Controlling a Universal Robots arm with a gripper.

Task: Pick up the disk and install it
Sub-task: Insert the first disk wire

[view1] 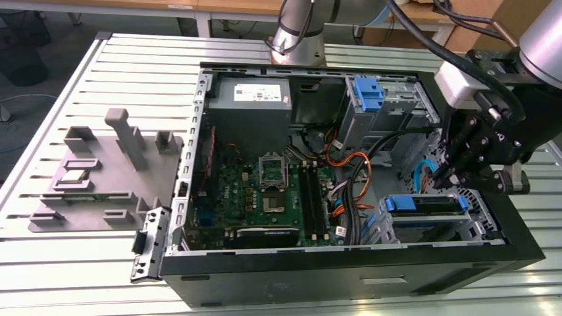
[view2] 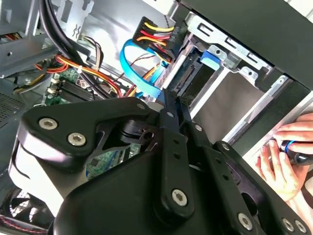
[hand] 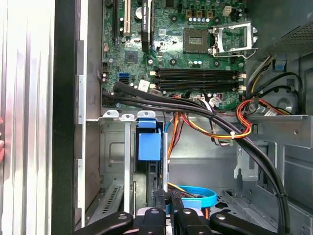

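Exterior view: the open computer case [view1: 351, 276] lies on a slatted table [view1: 88, 276]. The disk [view1: 423, 205] sits in the drive cage [view1: 478, 220] at the lower right corner of the case. Its blue rail runs almost left to right across the picture, along the near wall of the case. The gripper [view1: 449, 176] hangs just above the disk and a little to its right. It is close to the right wall of the case, so there is little room on that side. To the left, orange and black cables fill the gap before the motherboard [view1: 263, 191]. The grey power-supply box [view1: 255, 95] and the tall blue latch [view1: 369, 92] stand well apart from the disk, in the upper part of the case.

Second wrist view: the gripper [view2: 168, 95] has its two fingers pressed together, closed. The tips are just beside the disk [view2: 195, 78]. The dark connector end of the disk faces the blue data cable [view2: 139, 73] at upper centre. Its long axis goes from there towards the upper right, between the metal rails of the cage. A person's hand [view2: 283, 154] is at the right edge, outside the case wall.

First wrist view: the disk [hand: 149, 146] is seen edge-on at centre, narrow between the cage walls. Black cables [hand: 195, 105] cross just above it. The gripper [hand: 168, 208] is at the lower edge, near the blue data cable [hand: 195, 196].
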